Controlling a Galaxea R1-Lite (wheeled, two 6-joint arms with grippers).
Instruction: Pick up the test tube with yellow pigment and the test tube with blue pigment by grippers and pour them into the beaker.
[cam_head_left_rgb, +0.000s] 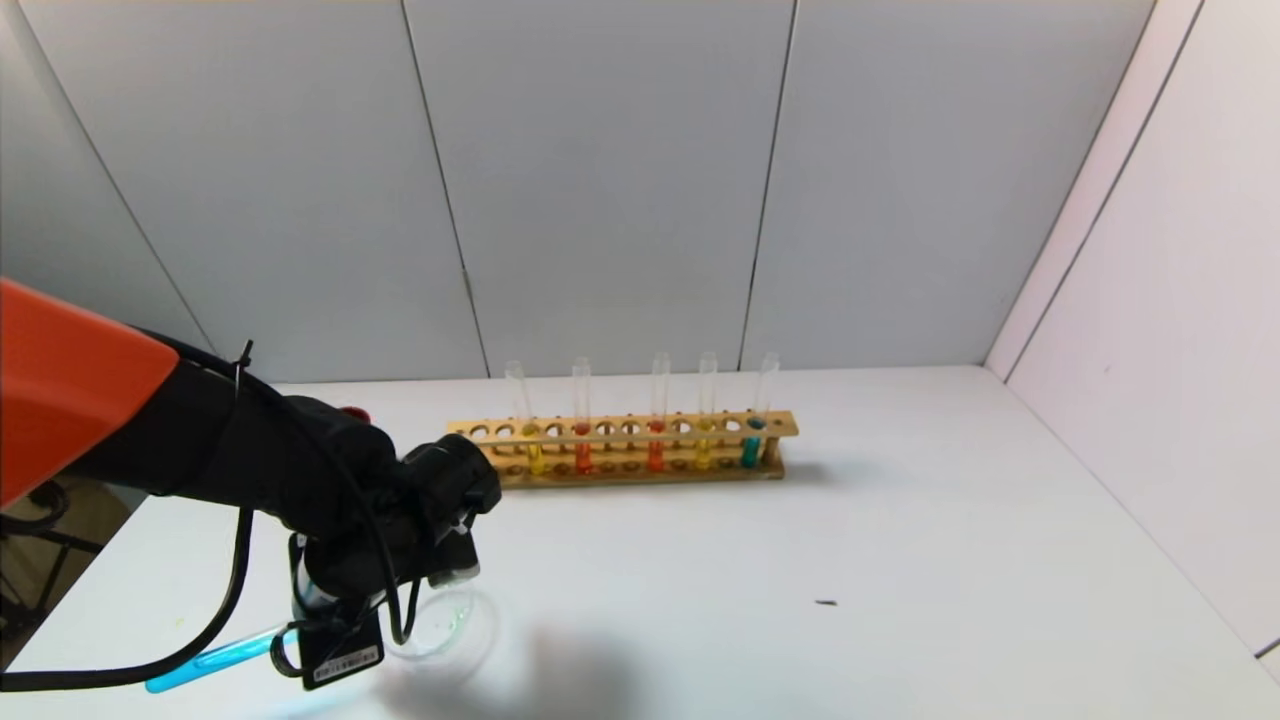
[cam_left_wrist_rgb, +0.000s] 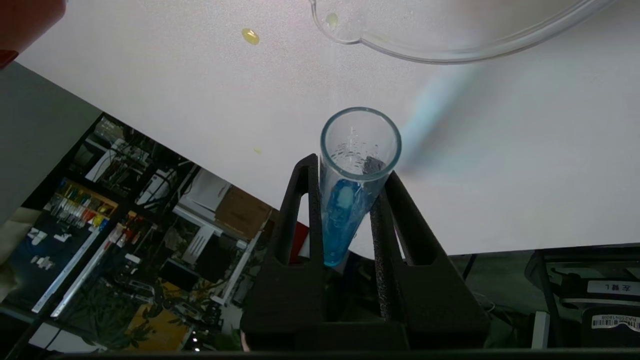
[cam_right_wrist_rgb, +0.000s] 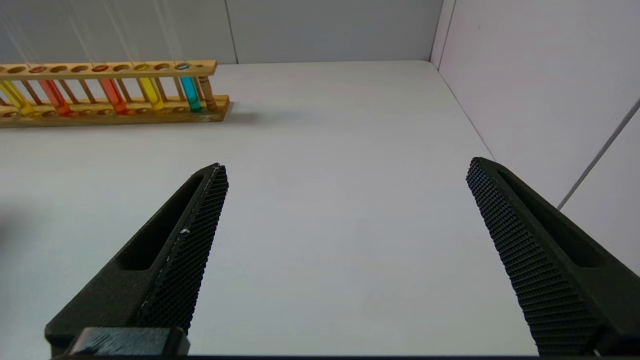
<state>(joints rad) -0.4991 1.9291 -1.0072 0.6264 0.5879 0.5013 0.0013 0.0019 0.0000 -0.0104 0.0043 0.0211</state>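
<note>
While the blue tube (cam_left_wrist_rgb: 350, 200) is clamped tilted in the left hand (cam_left_wrist_rgb: 350, 210) beside the beaker (cam_left_wrist_rgb: 450, 50), its mouth sits short of the rim, so liquid could be spilt onto the counter (cam_head_left_rgb: 900, 520). Right hand (cam_right_wrist_rgb: 345, 250) is held wide, w/ nothing in it.

From my seat the scene reads bright and even, lit from overhead as far as I can judge. The white table (cam_head_left_rgb: 900, 520) takes the light flatly with no hard glare. A soft grey shadow pools on it under the left arm, and the wooden rack (cam_head_left_rgb: 640, 450) throws a short faint one to its right. In the left wrist view the test tube with blue pigment (cam_left_wrist_rgb: 350, 195) casts a pale blue streak across the table, and the beaker (cam_left_wrist_rgb: 450, 50) rim is slightly soft. The head view blurs near the arm; the upper glass of the racked tubes nearly vanishes against the wall.
</note>
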